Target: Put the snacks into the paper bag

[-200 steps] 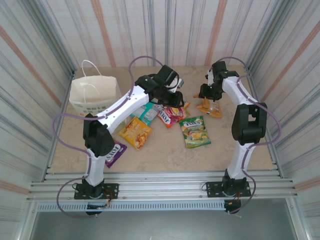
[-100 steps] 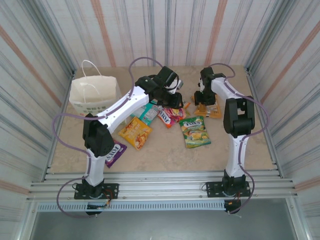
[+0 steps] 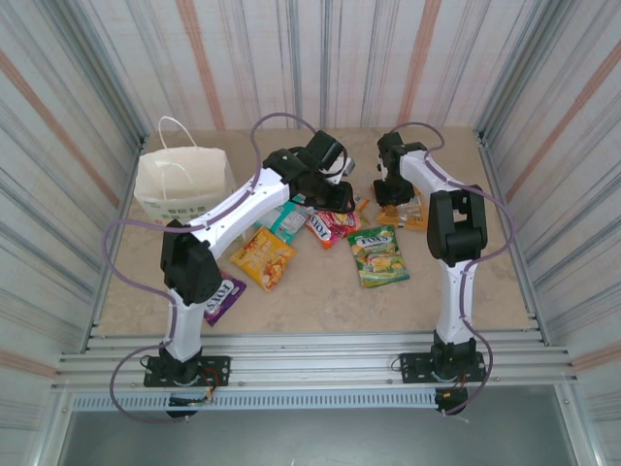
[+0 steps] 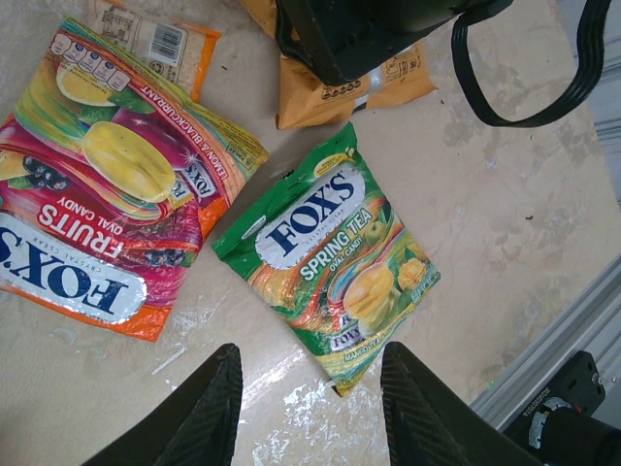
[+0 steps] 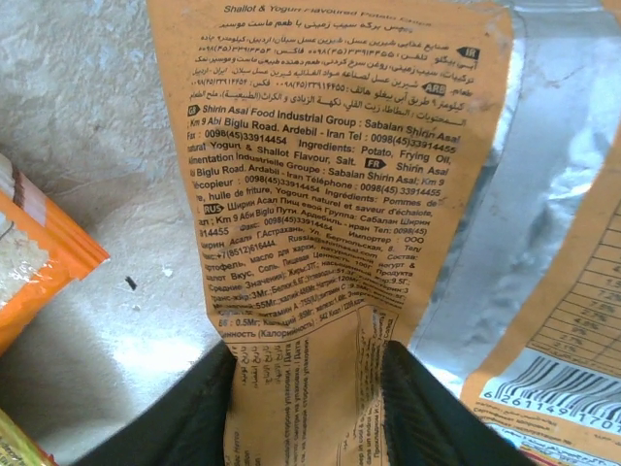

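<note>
The right gripper point(image 5: 306, 413) has its jaws pinched in on the near edge of the orange packet point(image 5: 330, 194). The foil fills the gap between the fingers, so the right gripper looks like it has a real hold. The left gripper point(image 4: 310, 408) is partly open with nothing in it, hanging over the green Fox's Spring Tea packet point(image 4: 330, 262), next to the red Fox's Fruits packet point(image 4: 97, 194).

From above, the orange packet point(image 3: 412, 216) sits at the far right of the table, touching the right gripper point(image 3: 388, 194). The paper bag point(image 3: 182, 184) stands upright at the far left, mouth up, well apart from it. All 7 snacks look to be outside the bag, so the task is probably right at the start.

To do this step well, the robot should lift straight up before going sideways, since the grip is only on 1 edge and dragging could peel it loose. The left gripper point(image 3: 335, 189) and its arm stretch across the route, so the carry needs to go high or wait for that arm to clear.

In the right wrist view the packet's long axis runs straight away from the fingers, printed back facing the camera. Hanging by the gripped edge, it should drop into the bag narrow end first. The green packet's long axis runs diagonally in the left wrist view, upper left to lower right.
</note>
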Motion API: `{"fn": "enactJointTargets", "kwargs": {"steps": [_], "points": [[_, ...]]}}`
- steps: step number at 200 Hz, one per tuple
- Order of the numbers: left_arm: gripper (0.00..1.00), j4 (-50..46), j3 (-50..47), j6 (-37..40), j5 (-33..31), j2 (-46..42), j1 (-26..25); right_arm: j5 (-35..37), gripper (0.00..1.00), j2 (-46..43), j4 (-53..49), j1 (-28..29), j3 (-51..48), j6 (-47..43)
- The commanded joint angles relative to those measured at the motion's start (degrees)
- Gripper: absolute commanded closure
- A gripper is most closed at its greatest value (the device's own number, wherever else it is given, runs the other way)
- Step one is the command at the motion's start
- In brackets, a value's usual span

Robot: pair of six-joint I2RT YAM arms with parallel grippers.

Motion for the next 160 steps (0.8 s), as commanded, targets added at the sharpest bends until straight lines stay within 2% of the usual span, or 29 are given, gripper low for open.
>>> {"fn": "enactJointTargets", "kwargs": {"steps": [1,50,95,116,160], "points": [[0.57,0.2,-0.9,-0.3,-0.3,-3.1,0.4,1.9,0.67,0.2,-1.7,0.1,1.7,-1.2],[0.57,0.3,-1.5,-0.2,-1.1,-4.2,0.4,1.5,0.92,-4.4,0.4,0.4,-0.4,-2.3],[0.57,0.2,-1.9,1.2,-1.8,-6.5,0.4,-1.3,0.99,-14.4,4.7,0.1,-6.0,-5.3],[0.56,0.8,-2.1,3.3,-1.2,-7.9,0.4,-5.5,1.00,-20.5,6.2,-0.3,-9.5,-8.5],[0.55,0.9,-2.9,12.5,2.2,-11.4,1.5,-22.2,1.00,-33.6,8.1,-2.0,-17.2,-19.4]]}}
